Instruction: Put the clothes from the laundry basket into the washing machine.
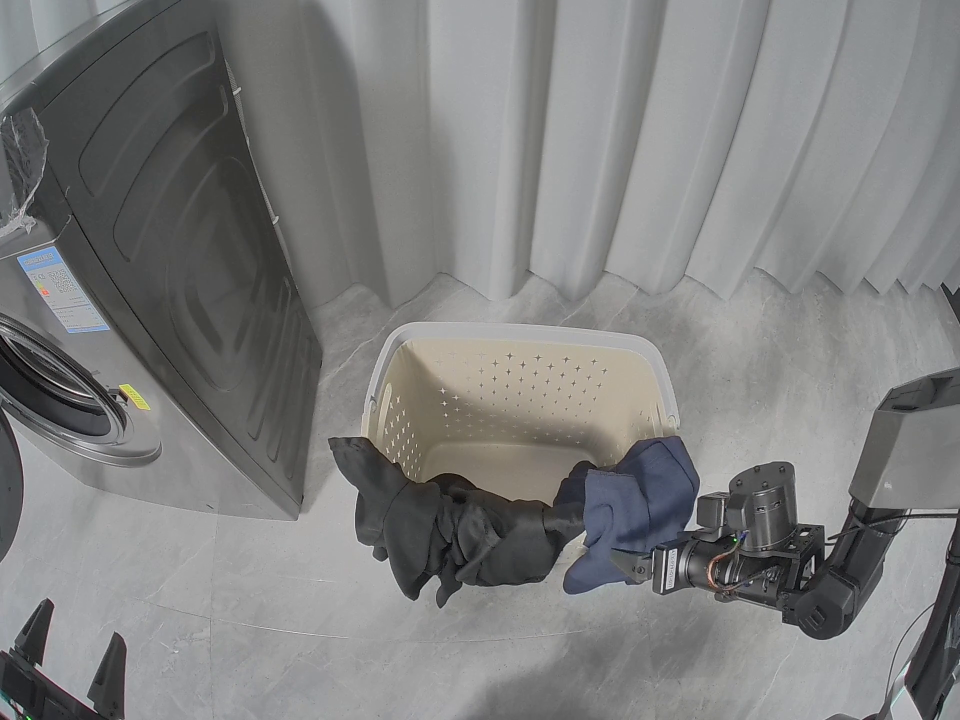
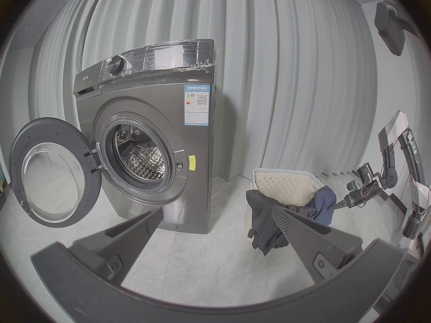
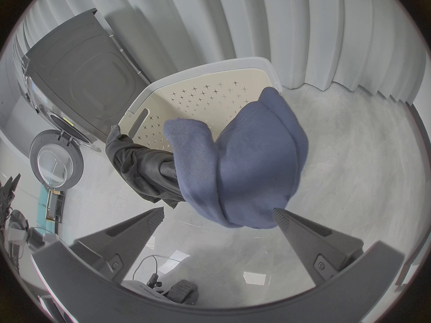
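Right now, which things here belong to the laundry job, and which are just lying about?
Job: washer, basket, black garment, blue garment, right gripper.
Lying about: curtain, floor.

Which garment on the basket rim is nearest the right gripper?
The blue garment, right at the open right gripper; the black garment hangs farther along the basket rim toward the washing machine.

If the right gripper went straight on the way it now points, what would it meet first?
The blue garment, which hangs over the rim of the laundry basket, right ahead of the open right gripper. The basket wall likely lies behind it, though depth is unclear.
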`<state>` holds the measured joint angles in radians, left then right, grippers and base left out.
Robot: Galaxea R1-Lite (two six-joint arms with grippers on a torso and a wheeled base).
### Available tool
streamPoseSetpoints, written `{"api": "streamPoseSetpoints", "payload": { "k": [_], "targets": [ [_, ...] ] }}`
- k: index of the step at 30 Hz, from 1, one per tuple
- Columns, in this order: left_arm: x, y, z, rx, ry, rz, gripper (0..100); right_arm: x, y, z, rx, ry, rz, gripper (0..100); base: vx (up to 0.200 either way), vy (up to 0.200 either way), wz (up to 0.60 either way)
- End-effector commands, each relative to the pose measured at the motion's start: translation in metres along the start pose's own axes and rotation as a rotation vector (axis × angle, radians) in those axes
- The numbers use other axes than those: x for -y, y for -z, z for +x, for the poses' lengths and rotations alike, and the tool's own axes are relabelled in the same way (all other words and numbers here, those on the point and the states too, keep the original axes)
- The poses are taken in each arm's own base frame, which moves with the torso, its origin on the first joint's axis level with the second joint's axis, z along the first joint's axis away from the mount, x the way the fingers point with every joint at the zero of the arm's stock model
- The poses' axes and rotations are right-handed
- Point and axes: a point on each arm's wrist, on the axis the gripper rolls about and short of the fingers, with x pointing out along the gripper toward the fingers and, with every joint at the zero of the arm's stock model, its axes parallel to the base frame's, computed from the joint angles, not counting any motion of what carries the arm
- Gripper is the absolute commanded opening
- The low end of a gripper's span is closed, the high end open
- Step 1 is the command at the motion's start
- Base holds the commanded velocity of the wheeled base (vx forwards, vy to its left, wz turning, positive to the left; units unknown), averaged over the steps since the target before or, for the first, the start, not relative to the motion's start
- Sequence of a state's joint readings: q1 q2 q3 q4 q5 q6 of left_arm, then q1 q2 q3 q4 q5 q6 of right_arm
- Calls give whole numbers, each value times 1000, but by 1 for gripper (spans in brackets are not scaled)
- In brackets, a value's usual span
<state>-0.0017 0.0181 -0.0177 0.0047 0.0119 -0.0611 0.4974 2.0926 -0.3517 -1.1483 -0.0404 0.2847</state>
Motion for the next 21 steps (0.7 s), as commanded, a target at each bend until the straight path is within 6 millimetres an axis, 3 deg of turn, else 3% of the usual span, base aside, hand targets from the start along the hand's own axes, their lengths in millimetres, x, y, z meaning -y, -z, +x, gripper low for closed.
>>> {"api": "streamPoseSetpoints", "payload": {
  "k": [1, 16, 17, 21],
  "targets": [
    [0, 4, 0, -4, -1, 0, 100, -1, 3, 9, -12, 0, 2, 100, 0, 0, 0],
    [0, 4, 0, -4, -1, 0, 100, 1, 1, 26, 20, 1, 10, 100, 0, 0, 0],
    [0, 4, 0, -4, -1, 0, 100, 1, 1, 27, 20, 1, 10, 0, 0, 0, 0],
    [0, 4, 0, -4, -1, 0, 100, 0, 1, 26, 21, -2, 9, 0, 0, 0, 0]
  ]
}}
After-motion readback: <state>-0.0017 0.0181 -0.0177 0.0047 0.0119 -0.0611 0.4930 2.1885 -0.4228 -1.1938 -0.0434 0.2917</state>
